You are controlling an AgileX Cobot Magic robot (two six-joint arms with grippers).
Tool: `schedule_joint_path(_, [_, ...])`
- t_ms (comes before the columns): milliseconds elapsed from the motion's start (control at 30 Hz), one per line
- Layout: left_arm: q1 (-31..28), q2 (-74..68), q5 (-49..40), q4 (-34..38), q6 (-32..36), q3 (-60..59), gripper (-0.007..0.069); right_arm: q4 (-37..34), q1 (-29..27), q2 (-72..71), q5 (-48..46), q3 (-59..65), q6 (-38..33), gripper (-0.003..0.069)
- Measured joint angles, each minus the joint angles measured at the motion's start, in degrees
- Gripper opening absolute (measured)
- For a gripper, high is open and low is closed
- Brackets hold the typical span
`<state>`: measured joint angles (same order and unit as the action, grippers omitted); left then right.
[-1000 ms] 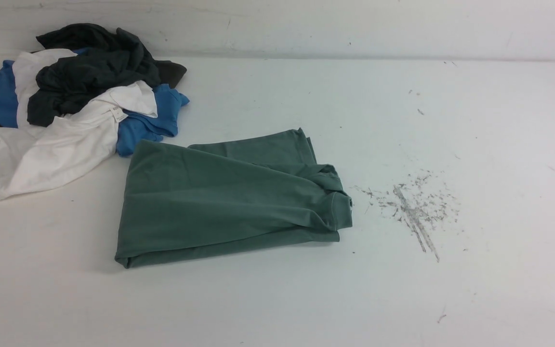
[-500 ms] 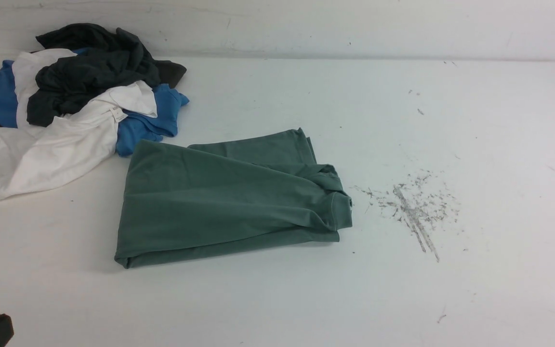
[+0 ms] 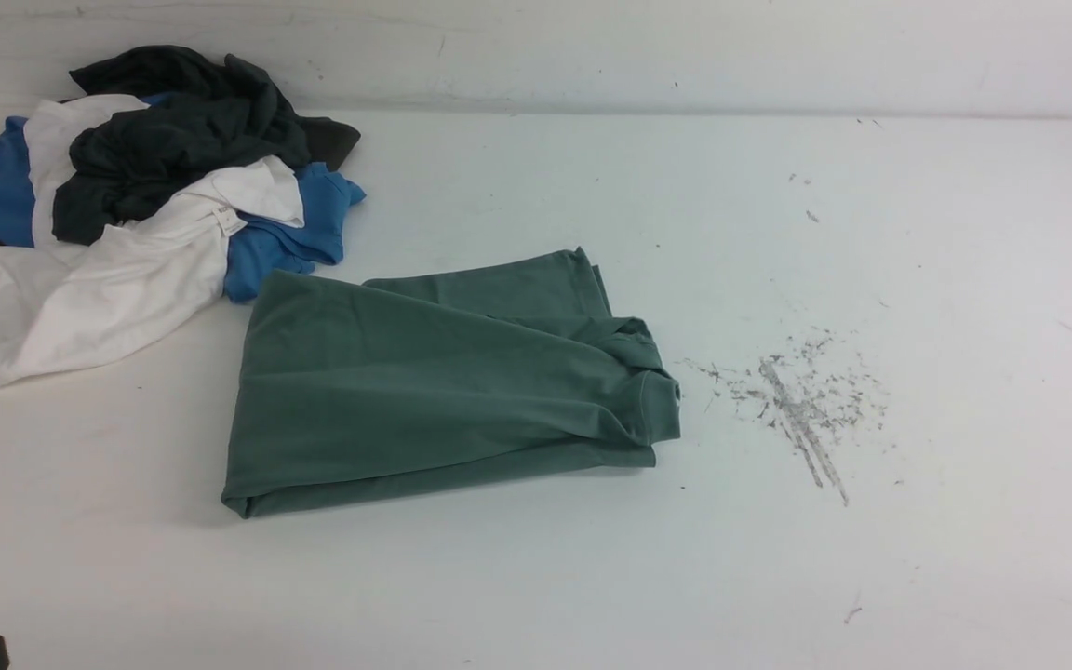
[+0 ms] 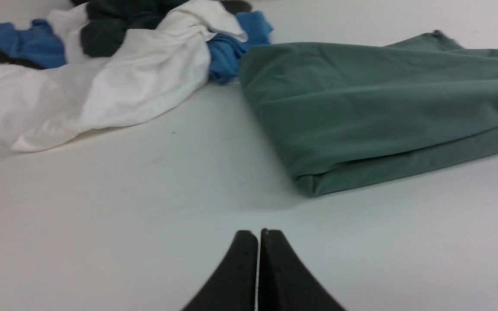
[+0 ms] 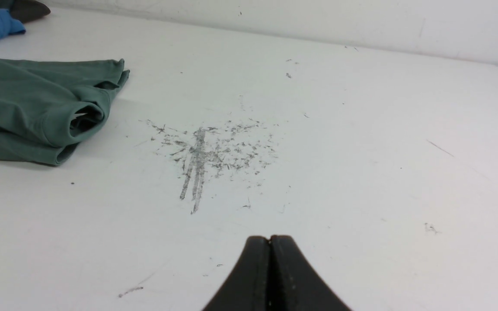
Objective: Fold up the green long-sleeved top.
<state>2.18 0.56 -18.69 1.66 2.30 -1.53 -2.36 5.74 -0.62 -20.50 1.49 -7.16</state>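
We judge the top [image 3: 443, 381] soft and limp; both grippers [image 4: 258, 235] [image 5: 269, 241], pressed together and empty, should pinch its folded edge.

Ahead of your left fingers [image 4: 244, 259], the folded sage-green cotton top [image 4: 361, 103] and crumpled white garment [image 4: 115, 86] are flanking bare tabletop [image 4: 145, 190].
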Motion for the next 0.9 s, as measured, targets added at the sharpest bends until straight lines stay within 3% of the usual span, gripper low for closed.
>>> schedule_joint_path(900, [-1.91, 0.0, -1.76, -0.04, -0.05, 0.1, -0.0004, 0.0, 0.0, 0.0, 0.0, 0.0, -0.04, -0.0015])
